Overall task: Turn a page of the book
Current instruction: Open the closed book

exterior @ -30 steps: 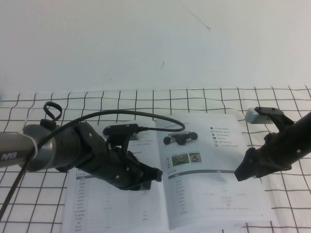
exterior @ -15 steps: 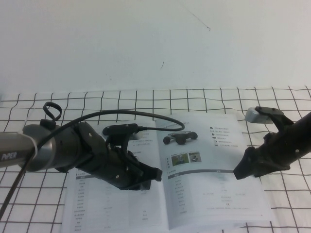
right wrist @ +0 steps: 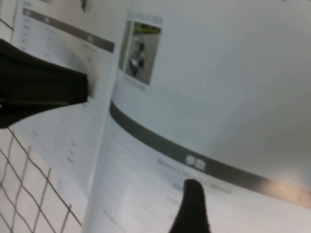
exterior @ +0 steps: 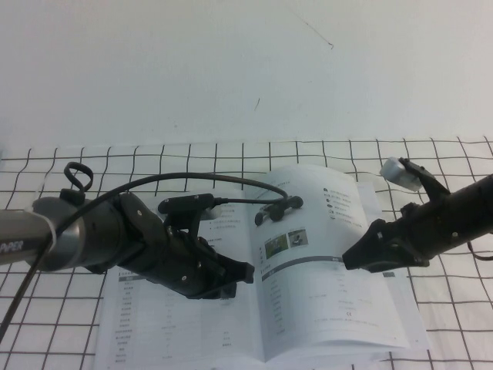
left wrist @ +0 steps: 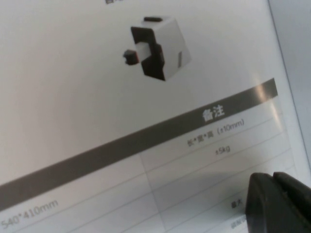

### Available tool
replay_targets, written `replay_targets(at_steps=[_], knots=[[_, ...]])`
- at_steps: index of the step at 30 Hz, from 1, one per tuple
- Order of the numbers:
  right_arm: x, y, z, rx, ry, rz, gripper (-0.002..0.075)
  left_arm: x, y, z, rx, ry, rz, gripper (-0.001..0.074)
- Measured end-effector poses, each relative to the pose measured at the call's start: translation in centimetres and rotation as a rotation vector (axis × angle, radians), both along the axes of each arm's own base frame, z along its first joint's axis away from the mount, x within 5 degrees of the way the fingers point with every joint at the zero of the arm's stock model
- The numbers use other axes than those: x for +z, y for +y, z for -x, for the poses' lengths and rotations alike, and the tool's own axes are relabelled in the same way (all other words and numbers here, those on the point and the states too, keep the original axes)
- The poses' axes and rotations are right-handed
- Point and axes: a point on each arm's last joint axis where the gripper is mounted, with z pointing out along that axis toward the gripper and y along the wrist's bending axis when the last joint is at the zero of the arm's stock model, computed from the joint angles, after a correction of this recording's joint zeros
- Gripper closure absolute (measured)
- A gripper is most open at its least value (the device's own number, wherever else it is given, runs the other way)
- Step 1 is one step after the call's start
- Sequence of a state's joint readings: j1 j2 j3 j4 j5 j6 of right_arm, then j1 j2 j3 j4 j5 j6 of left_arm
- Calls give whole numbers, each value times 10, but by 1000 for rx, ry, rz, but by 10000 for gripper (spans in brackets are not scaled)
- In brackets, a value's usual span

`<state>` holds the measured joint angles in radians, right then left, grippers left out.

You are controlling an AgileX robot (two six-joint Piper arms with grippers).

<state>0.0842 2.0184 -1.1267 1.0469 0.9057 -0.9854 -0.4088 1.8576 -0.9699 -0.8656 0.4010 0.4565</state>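
The book [exterior: 254,308] lies open on the worktop [exterior: 46,173], which is covered by a white cloth with a black grid, and it sits in the near middle of the high view between the two arms. The left gripper [exterior: 243,276] rests low over the left-hand leaf just beside the spine; in the left wrist view its dark fingertips [left wrist: 279,204] stand close together, side by side, with nothing between them, over a table printed under a dark bar, with a photo of a boxy white vehicle higher on the same leaf. A black cable [exterior: 216,179] arcs from the left arm over the book's far edge. The right gripper [exterior: 353,258] is at the right-hand side of the book, its tip at the page [exterior: 323,231], whose outer part bows up off the leaves beneath while its inner edge remains at the spine; the black wheeled-vehicle photo and two small colour photos face up on it. Its jaws stand apart, as wide as they go, and two dark fingers show in the right wrist view, one lying against the paper below a dark bar; whether the page is actually pinched cannot be told
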Motion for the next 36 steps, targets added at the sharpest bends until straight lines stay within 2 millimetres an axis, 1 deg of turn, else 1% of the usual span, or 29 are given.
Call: replay_targets(at_steps=[7, 14, 18, 21, 27, 29, 33, 36], knots=[[9, 9, -1, -8, -12, -129, 186, 0, 0, 0, 1, -2, 0, 738], [16, 7, -7, 14, -16, -118, 186, 0, 0, -1, -2, -14, -3, 738], [25, 3, -16, 40, -30, -61, 186, 0, 3, -2, -13, -25, -14, 738], [28, -1, -19, 58, -24, 5, 189, 0, 7, -4, -10, -29, -22, 738], [19, -13, -15, 86, 32, 187, 190, -2, 12, -4, -51, -30, -58, 738], [17, -15, -15, 82, 45, 212, 190, -2, 13, -4, -52, -27, -58, 738], [13, -12, -14, 81, 63, 225, 190, -2, 13, -4, -50, -27, -57, 738], [8, -1, -13, 103, 69, 232, 190, -2, 14, -4, -46, -26, -55, 738]])
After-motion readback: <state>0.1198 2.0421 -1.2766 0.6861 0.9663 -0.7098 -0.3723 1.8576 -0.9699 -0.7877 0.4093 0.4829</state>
